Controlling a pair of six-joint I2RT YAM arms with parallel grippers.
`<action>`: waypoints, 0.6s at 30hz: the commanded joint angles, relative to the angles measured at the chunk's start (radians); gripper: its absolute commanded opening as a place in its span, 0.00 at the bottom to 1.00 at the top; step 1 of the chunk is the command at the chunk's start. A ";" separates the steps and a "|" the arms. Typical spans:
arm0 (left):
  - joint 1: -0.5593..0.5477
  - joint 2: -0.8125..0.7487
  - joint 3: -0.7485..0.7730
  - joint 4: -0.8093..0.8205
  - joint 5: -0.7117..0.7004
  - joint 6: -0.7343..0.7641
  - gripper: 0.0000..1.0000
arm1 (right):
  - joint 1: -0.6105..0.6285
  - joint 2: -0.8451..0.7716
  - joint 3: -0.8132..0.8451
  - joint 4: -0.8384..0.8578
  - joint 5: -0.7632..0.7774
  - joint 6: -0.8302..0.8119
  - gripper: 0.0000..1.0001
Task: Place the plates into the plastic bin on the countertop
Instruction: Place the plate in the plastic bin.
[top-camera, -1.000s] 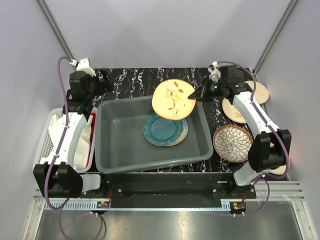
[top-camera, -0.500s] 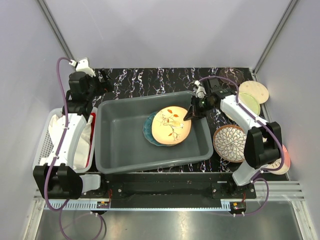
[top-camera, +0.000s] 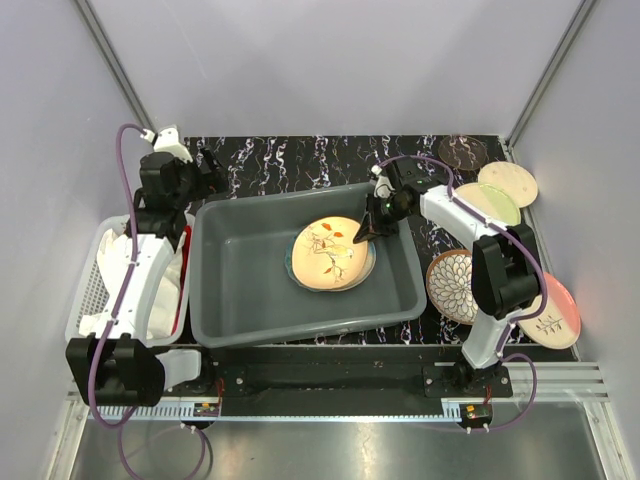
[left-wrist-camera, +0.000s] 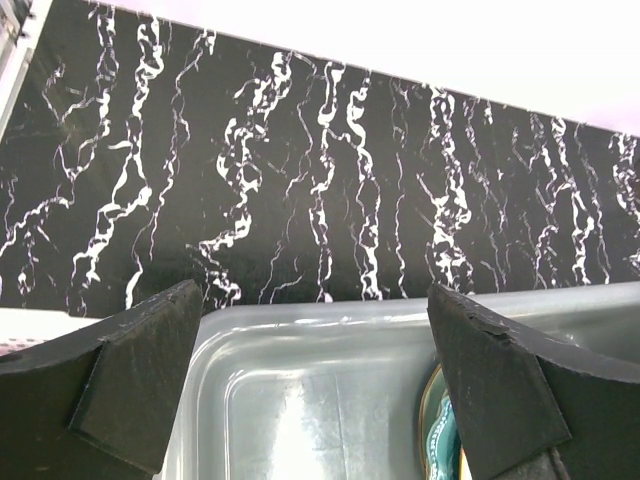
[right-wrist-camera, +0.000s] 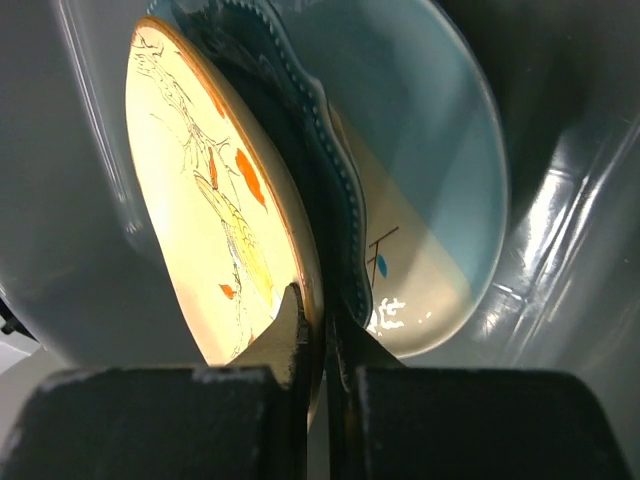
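**Peach plate (top-camera: 330, 252) in the bin (top-camera: 240, 290), pinched at its rim**

The right fingers (top-camera: 366, 227) are clamped tight on the near rim of the leaf-sprig plate. It sits tilted on a teal plate (right-wrist-camera: 400, 120) inside the grey plastic tub in the middle of the table (top-camera: 300, 160). The left fingers (top-camera: 207, 168) gape wide, holding nothing, above the bin's far left corner. More plates lie along the table's right edge, among them a dark petal-patterned plate (top-camera: 450, 285).

Nearer me than my left jaws and off to their left, a white mesh basket (top-camera: 88, 290) holds a white cloth (top-camera: 171, 270) with a red edge
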 joint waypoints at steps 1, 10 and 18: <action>0.006 0.018 0.021 0.042 -0.020 0.014 0.99 | 0.014 -0.004 0.016 0.013 0.106 0.049 0.00; -0.027 0.112 0.108 0.042 -0.013 0.009 0.99 | 0.014 -0.059 -0.012 0.002 0.186 0.079 0.36; -0.026 0.112 0.097 0.050 -0.020 0.008 0.99 | 0.014 -0.079 -0.010 -0.041 0.207 0.050 0.61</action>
